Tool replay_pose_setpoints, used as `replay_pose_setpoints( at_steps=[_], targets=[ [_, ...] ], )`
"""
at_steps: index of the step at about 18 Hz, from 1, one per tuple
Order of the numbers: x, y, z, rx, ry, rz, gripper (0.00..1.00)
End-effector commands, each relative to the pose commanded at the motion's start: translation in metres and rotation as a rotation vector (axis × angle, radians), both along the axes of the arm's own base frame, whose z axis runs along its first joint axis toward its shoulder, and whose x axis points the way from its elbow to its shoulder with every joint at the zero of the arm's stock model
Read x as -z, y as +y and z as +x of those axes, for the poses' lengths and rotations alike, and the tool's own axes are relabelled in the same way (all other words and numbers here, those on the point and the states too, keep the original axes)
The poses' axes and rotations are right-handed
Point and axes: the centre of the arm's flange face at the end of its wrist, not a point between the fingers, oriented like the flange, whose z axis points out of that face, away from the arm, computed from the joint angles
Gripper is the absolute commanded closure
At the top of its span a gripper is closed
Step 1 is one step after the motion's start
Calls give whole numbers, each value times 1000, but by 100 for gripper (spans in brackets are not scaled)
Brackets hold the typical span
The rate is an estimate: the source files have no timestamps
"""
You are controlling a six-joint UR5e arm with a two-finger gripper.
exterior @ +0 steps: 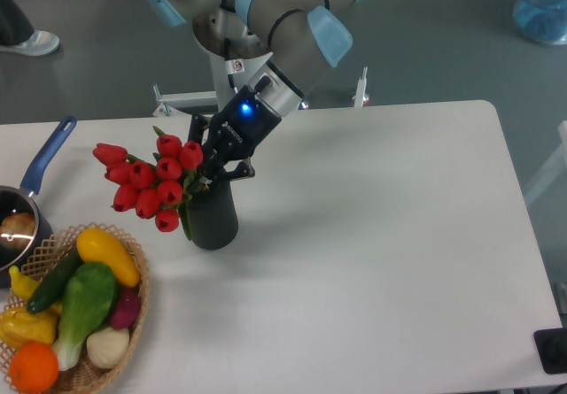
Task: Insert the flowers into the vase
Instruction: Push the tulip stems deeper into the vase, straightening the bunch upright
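Tulips (151,184), a red bunch with green stems, lean out to the left of the end effector (215,166), their blooms hanging past the rim of the dark ribbed vase (213,217) while the stems run down into its mouth. The end effector sits just above the vase opening, its black fingers (232,171) closed around the stems near the rim. The vase stands upright on the white bench (372,235), directly below the end effector. Further left and lower, near the bench edge, a wicker basket (133,316) holds vegetables, and beyond it a blue-handled saucepan (35,177) rests at the far left, well apart from the vase.
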Motion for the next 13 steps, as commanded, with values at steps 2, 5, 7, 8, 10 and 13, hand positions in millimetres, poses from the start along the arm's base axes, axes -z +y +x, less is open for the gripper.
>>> replay_pose_setpoints(
  at_steps=[2, 5, 7, 8, 10, 13],
  targets=[
    [0, -1, -2, -3, 2, -3, 100],
    [4, -4, -4, -11, 0, -12, 99],
    [5, -6, -7, -19, 0, -15, 97],
    [7, -7, -7, -22, -3, -18, 97],
    [9, -12, -12, -37, -10, -20, 97],
    [8, -13, -12, -39, -9, -18, 97]
  ],
)
